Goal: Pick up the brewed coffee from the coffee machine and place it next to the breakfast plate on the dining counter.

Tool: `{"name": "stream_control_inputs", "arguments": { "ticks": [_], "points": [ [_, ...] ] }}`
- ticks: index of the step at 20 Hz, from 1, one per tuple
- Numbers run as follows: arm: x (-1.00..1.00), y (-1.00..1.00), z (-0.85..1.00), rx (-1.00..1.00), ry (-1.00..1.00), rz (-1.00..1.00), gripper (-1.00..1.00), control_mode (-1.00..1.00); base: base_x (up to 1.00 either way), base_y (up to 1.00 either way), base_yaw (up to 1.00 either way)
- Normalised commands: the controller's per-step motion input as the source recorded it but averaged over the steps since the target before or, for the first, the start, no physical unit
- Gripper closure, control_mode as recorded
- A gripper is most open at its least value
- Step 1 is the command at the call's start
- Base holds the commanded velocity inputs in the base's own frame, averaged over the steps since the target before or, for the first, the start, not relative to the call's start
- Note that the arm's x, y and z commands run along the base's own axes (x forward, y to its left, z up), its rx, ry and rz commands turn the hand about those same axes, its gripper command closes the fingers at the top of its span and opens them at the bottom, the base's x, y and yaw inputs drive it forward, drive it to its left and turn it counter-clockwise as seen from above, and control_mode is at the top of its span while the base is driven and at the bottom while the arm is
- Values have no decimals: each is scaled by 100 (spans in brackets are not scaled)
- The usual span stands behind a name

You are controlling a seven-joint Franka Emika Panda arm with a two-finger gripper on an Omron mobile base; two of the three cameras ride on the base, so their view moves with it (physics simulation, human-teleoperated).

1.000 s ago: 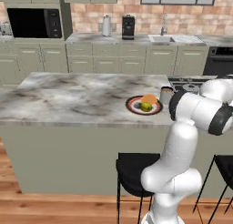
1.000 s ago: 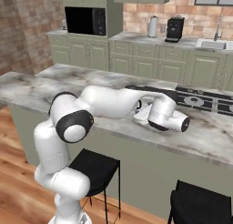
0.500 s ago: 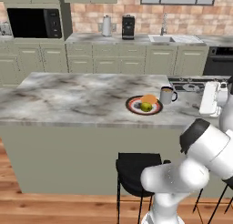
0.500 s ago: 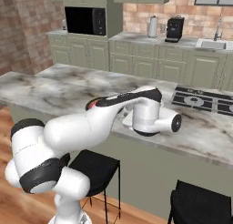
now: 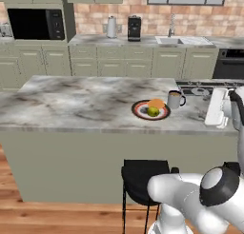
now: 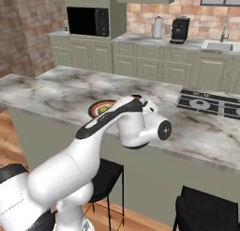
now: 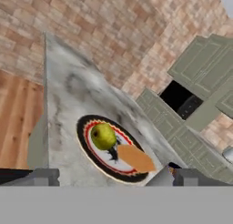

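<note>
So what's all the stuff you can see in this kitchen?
Dining counter: one, grey-white marble top, sage-green sides, middle.
Breakfast plate: one, dark reddish rim, on that counter.
Food: one flat bread-like slice, one green fruit, on the plate.
Coffee mug: one, grey-white with dark handle, just right of the plate.
Coffee machine: one, black, back counter.
Paper-towel roll: one, white, left of the machine.
Microwave: one, black, back left.
Sink: one, back counter.
Stools: black, below the counter.
Gripper: white, right of the mug.

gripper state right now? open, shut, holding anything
Gripper: open and holding nothing. The mug already stands on the counter beside the plate.
</note>
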Motion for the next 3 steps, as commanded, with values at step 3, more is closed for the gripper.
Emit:
{"name": "stream_control_inputs", "arguments": {
  "ticks": [3],
  "points": [
    [-67,-32,-6,-5,0,6,-100,-100,0,0,0]
  ]
}}
